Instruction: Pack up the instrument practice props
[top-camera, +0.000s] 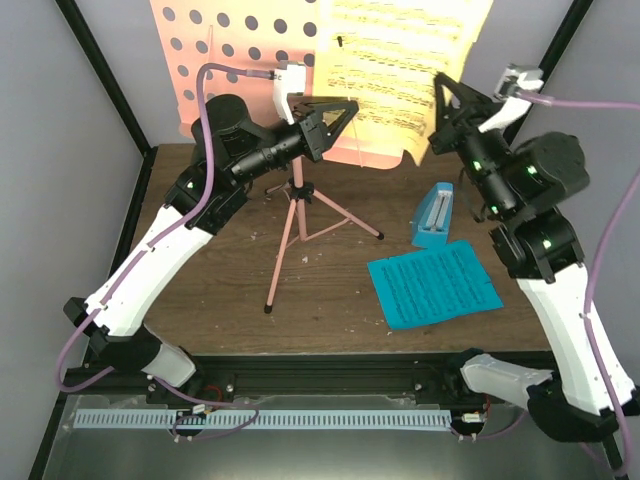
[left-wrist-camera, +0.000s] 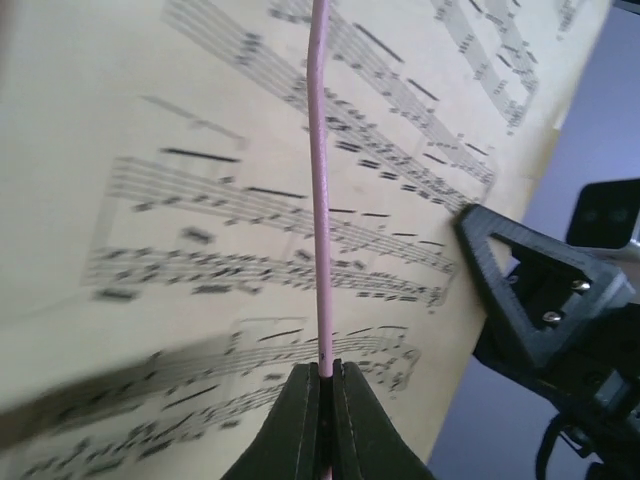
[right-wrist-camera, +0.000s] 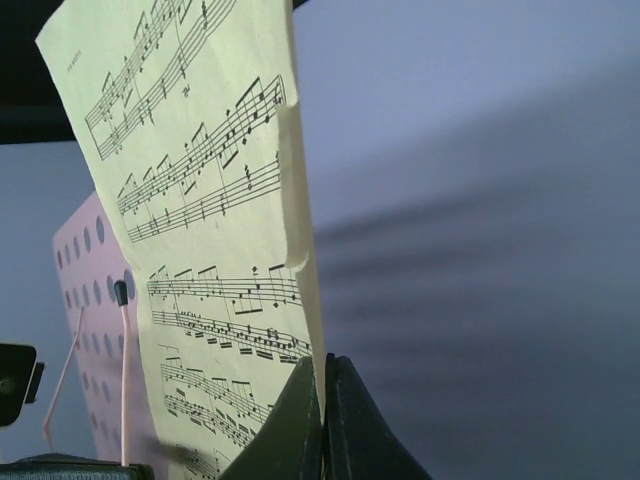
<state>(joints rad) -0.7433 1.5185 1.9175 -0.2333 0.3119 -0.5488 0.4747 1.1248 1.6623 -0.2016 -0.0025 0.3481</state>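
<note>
The salmon-pink music stand (top-camera: 293, 225) stands at the table's middle back, its hole-punched desk (top-camera: 230, 60) raised against the back wall. A yellow music sheet (top-camera: 400, 70) hangs on the desk's right side. My left gripper (top-camera: 350, 108) is shut on the stand's thin pink wire arm (left-wrist-camera: 320, 190) in front of the sheet (left-wrist-camera: 150, 200); the jaws (left-wrist-camera: 327, 370) pinch the wire. My right gripper (top-camera: 439, 82) is shut on the yellow sheet's right edge (right-wrist-camera: 210, 190), the fingertips (right-wrist-camera: 322, 365) closed over it. A blue music sheet (top-camera: 435, 285) lies flat at the front right. The blue metronome (top-camera: 433, 215) lies behind it.
The stand's three tripod legs (top-camera: 340, 215) spread over the middle of the brown table (top-camera: 220, 300). Black frame posts (top-camera: 105, 70) and grey walls bound the sides. The held pink wire arm with its black tip (right-wrist-camera: 122, 370) shows in the right wrist view, before the desk (right-wrist-camera: 85, 260).
</note>
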